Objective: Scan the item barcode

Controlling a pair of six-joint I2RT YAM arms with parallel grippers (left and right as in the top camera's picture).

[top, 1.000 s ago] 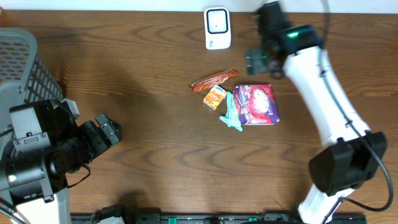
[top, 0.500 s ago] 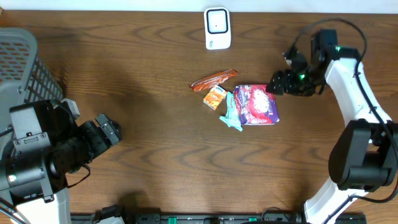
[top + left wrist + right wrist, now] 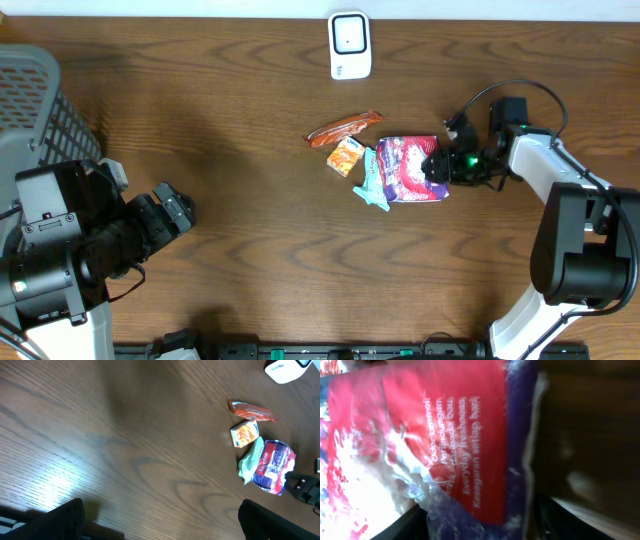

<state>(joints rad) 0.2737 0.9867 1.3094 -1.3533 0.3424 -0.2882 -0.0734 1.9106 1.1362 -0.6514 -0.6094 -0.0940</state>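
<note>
Currently the red-and-purple packet (image 3: 408, 168) lies mid-table, touching a teal packet (image 3: 372, 182) on its far side from the right gripper (image 3: 436, 165). A small orange packet (image 3: 346, 156) and an orange wrapper (image 3: 345, 127) lie just beside; the white scanner (image 3: 350, 45) is well apart. The right gripper is at the packet's edge. The packet fills the wrist view, so the grip cannot be told. By the grey basket (image 3: 40, 100), the left gripper (image 3: 180, 204) is spread wide and empty.

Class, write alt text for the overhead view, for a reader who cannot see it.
The right hand is at the right edge of a red-and-purple packet, which lies beside three smaller packets. A white scanner sits at the far edge; the left hand, open, is at the left.
</note>
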